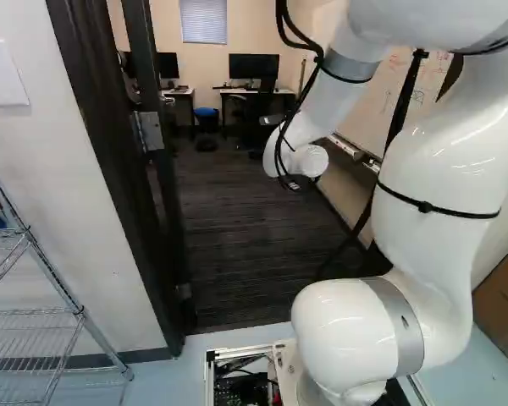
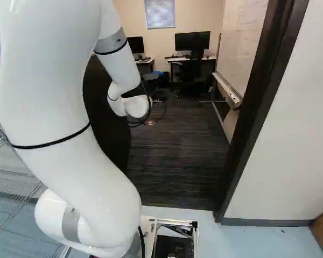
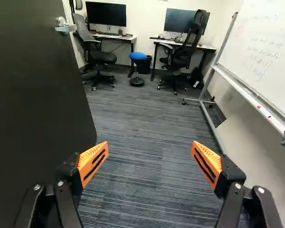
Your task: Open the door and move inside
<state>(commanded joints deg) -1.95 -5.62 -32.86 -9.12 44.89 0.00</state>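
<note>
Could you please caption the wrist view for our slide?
Open gripper facing a carpeted office, the dark door open on one side, a whiteboard opposite.

you have a dark striped floor (image 3: 147, 123) carrying a black chair (image 3: 100, 57), a blue-topped stool (image 3: 137, 55), a second black chair (image 3: 180, 57) and a whiteboard stand (image 3: 207, 85). behind the chairs, you see one white tabletop (image 3: 109, 36) bearing a monitor (image 3: 106, 14), and another white tabletop (image 3: 205, 47) bearing a second monitor (image 3: 178, 21).

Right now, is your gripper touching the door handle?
Apart. The wrist view shows the door handle well ahead of the open gripper, with a stretch of dark door showing between them.
</note>
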